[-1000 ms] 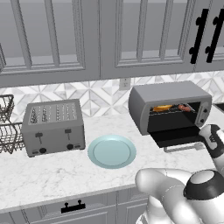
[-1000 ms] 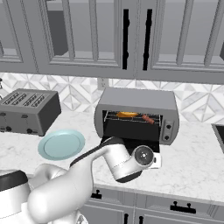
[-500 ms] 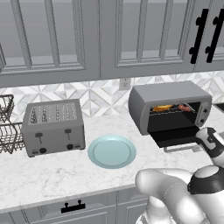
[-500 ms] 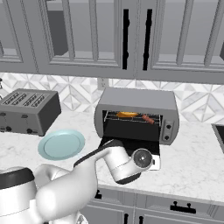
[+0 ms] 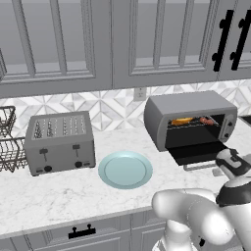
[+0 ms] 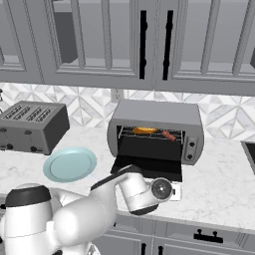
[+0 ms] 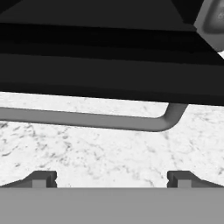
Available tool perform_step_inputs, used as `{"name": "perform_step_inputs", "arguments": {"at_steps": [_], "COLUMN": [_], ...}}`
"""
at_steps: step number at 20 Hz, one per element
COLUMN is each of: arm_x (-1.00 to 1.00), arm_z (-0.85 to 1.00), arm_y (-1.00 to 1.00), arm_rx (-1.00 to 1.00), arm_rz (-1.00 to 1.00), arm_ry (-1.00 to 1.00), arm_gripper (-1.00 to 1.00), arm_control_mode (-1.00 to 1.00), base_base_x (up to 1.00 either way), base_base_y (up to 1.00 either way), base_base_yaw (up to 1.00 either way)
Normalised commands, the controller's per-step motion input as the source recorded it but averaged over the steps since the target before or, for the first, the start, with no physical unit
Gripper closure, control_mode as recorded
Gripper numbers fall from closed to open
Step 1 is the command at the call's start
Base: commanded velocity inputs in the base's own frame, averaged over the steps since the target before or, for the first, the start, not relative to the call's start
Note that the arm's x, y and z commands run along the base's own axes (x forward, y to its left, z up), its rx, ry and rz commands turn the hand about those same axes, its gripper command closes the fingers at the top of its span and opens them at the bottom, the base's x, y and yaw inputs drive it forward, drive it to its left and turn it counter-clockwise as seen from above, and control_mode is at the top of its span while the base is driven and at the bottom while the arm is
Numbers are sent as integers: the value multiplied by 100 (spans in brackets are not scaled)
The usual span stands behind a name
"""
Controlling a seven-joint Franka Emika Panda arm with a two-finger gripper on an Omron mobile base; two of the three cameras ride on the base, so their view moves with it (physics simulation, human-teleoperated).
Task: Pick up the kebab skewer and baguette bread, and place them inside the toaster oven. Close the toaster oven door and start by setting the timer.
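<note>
Left base view: toaster oven [image 5: 188, 117] sits on the counter [image 5: 59, 193] at right, toaster oven door [image 5: 198, 153] dropped flat, bar handle [image 5: 198, 165] at its front edge. The baguette bread [image 5: 182, 120] and kebab skewer [image 5: 206, 120] both lie on the wire rack inside, bread left, skewer right, so the loading looks done. Empty blue plate [image 5: 125, 169] between the oven and the four-slot toaster [image 5: 60, 142]. Wire dish rack [image 5: 9, 142] at far left. The arm's wrist is low, right of the door's front edge.

Right base view: same layout. Baguette bread [image 6: 145, 130] and kebab skewer [image 6: 168, 135] on the rack, apart from each other. Door [image 6: 149, 168] lies open over the counter [image 6: 219, 184]; the wrist hangs in front of and below the door lip, likely placed to get under the handle and lift it shut. Plate [image 6: 69, 164] and toaster [image 6: 31, 127] to the left.

Hand view: tool [image 7: 111, 180] spread wide, grasping nothing, fingertips [image 7: 43, 178] low at the frame's bottom. The handle [image 7: 94, 119] runs across just ahead, under the dark door [image 7: 109, 65], with marble counter [image 7: 100, 153] beneath. Tool is not touching the handle. Judged step: closing the door; the timer comes after.
</note>
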Motion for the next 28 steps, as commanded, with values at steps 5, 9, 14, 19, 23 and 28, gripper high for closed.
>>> {"name": "perform_step_inputs", "arguments": {"at_steps": [5,9,14,19,23,28], "arm_x": [0,7,11,9,8,12], "arm_z": [-19,-7,-5,-9,-9,-2], "arm_y": [0,0,0,0,0,0], "arm_rx": [0,0,0,0,0,0], "arm_rz": [0,0,0,0,0,0], "arm_ry": [0,-2,-3,-3,-3,-4], "arm_gripper": [-100,-100,-100,-100,-100,-100], "arm_control_mode": [-100,-100,-100,-100,-100,-100], "base_base_x": [0,0,0,0,0,0], "base_base_y": [0,0,0,0,0,0], "base_base_yaw": [0,0,0,0,0,0]}}
